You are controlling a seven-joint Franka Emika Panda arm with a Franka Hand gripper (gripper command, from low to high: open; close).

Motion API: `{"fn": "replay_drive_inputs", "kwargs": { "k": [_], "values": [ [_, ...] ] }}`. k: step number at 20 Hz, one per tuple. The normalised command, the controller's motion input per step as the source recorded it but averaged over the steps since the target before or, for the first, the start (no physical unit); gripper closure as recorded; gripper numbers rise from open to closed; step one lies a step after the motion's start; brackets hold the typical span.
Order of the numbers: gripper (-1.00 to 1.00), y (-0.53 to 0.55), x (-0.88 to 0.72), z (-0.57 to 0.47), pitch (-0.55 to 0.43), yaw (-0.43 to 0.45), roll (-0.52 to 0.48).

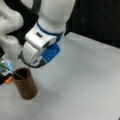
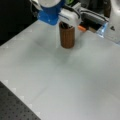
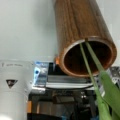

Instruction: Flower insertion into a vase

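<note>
The gripper (image 1: pixel 7 68) hung near a front view's top edge, just beside the vase's mouth; whether its jaws held anything I could not tell; in the wrist view green flower stems (image 3: pixel 91 62) ran into the vase (image 3: pixel 80 32); the vase (image 1: pixel 25 86) (image 2: pixel 67 36) stood upright on the white table (image 2: pixel 65 82) in both front views.

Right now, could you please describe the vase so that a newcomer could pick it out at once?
On the white table, look directly beneath the arm's blue-and-white wrist. There the vase stands upright: a brown wood-grain cylinder, open-topped, with green stems entering its mouth. Nothing else on the table is brown or cylindrical.
</note>
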Motion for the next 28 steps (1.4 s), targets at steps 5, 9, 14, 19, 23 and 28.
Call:
{"fn": "replay_drive_inputs", "kwargs": {
  "k": [5,9,14,19,23,28],
  "values": [
    [-1.0,0.18,-0.09,-0.15,-0.273,0.062,0.038],
    [-1.0,0.16,-0.02,-0.1,-0.19,0.039,0.02],
    [-1.0,0.14,0.05,-0.1,-0.17,0.021,0.028],
    [-1.0,0.19,-0.01,0.08,-0.264,-0.069,0.167],
    [-1.0,0.21,-0.05,0.25,-0.194,-0.123,0.165],
    [-1.0,0.21,0.01,0.2,-0.106,-0.135,0.132]
  ]
}}
